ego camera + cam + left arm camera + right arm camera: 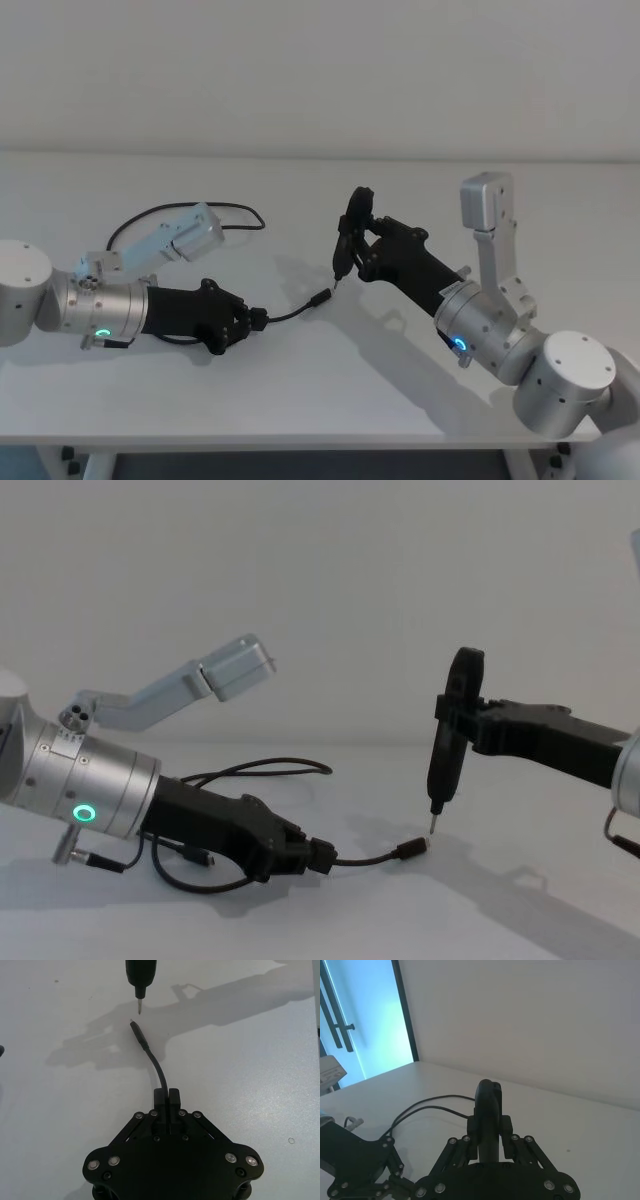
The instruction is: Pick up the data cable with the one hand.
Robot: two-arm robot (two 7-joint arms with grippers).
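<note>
The data cable (290,313) is a thin black cord lying on the white table, with a loop (190,208) curving behind my left arm. My left gripper (258,318), black on a silver wrist with a green ring, is shut on the cable close to one end. The short free piece (159,1071) bends forward to a small plug (137,1031) resting on the table (412,850). My right gripper (360,238) is shut on a black pen-like tool (445,750). The tool's metal tip (139,1006) hangs just above the plug, a small gap apart.
A silver link of my left arm (230,670) juts over the back of the cable loop. The cable's slack (190,880) sags under my left wrist. The table's front edge (300,440) runs close below both arms. A glass door (365,1025) stands beyond the table.
</note>
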